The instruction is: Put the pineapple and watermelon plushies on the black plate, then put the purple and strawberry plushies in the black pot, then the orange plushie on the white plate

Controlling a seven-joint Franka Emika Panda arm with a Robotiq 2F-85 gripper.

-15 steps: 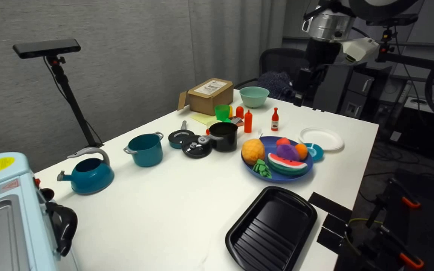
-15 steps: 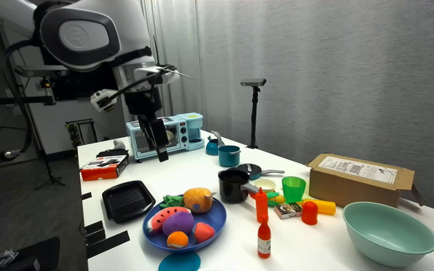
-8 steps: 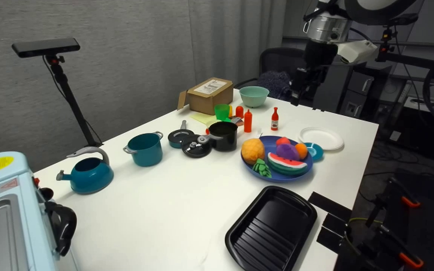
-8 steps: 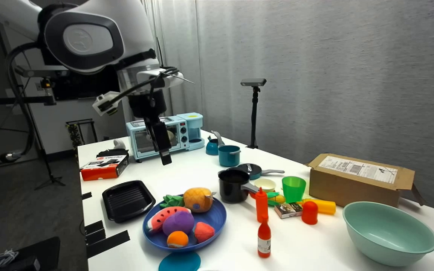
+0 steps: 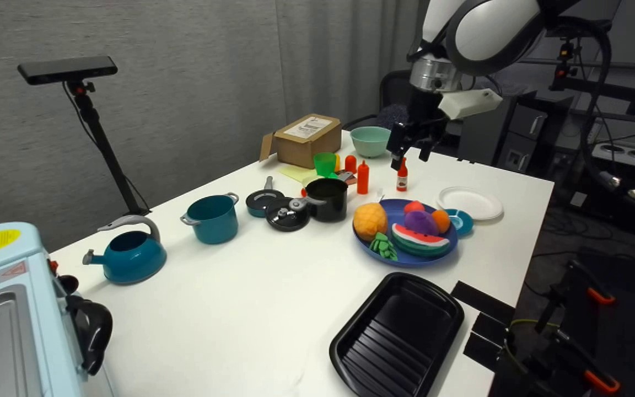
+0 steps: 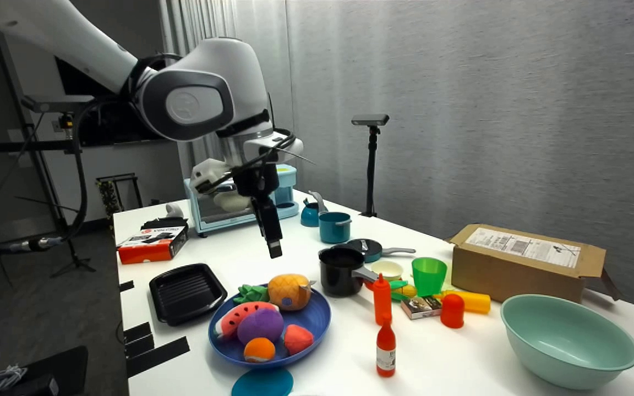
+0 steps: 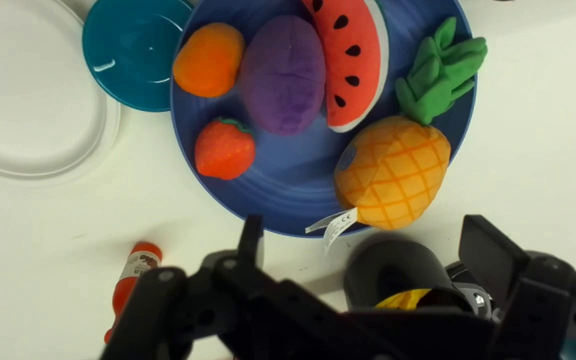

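I judged step one pending: the wide-spread, empty hand (image 7: 366, 231) needed lowering toward the pineapple (image 7: 393, 172) on the blue plate (image 7: 290, 182).

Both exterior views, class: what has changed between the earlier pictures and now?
In both exterior views, the arm and its open gripper have moved lower and toward the blue plate. Nothing was taken hold of or let go. The plushies, the blue plate, the black pot and the white plate stayed as they were.

A robot arm (image 6: 186, 104) and camera stand (image 6: 371, 168) suggest a lab.
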